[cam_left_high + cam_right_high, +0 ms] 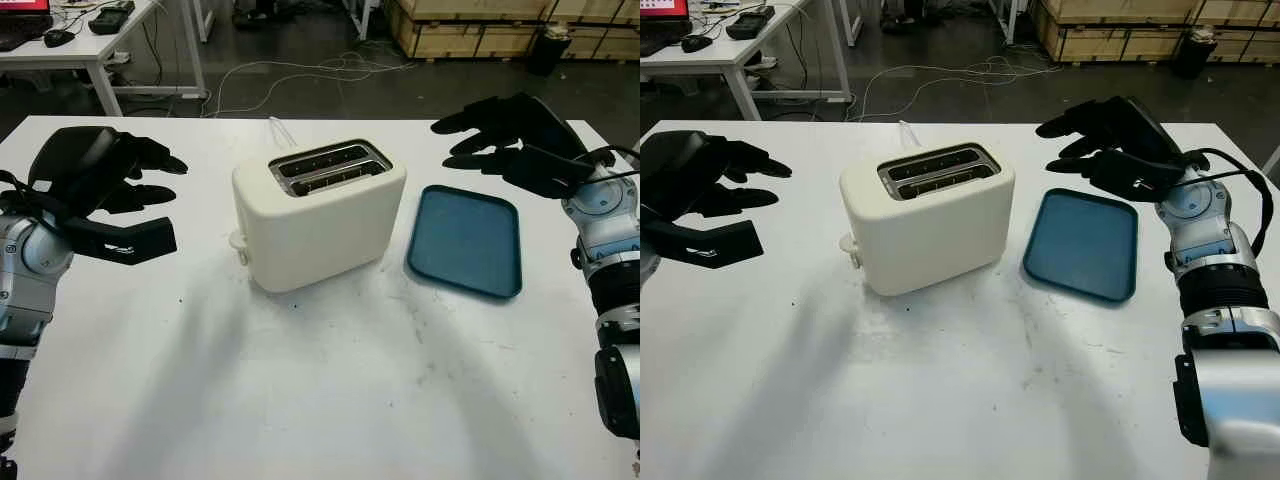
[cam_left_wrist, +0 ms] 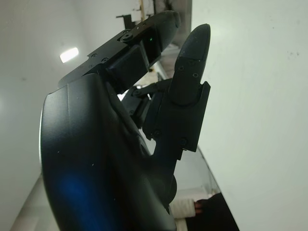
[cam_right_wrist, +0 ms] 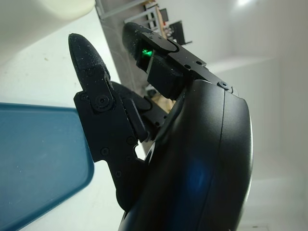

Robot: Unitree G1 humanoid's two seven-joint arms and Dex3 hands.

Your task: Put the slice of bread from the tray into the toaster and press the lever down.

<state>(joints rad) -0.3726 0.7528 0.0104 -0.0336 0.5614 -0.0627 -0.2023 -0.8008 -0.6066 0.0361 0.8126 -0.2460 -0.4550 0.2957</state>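
A cream two-slot toaster (image 1: 320, 215) stands in the middle of the white table (image 1: 330, 400). Its slots (image 1: 325, 167) look dark, and I cannot tell what is inside them. Its lever knob (image 1: 238, 242) sits low on the end facing my left hand. To the right of the toaster lies a blue tray (image 1: 465, 240), its whole bottom showing bare blue. My left hand (image 1: 165, 205) hovers open above the table, left of the toaster. My right hand (image 1: 460, 142) hovers open above the tray's far edge; the tray (image 3: 38, 163) lies just beneath it.
The toaster's white cord (image 1: 280, 130) runs off the table's far edge. Beyond the table are a dark floor with cables (image 1: 330, 70), a white desk (image 1: 90, 45) at the far left and wooden pallets (image 1: 500, 30) at the far right.
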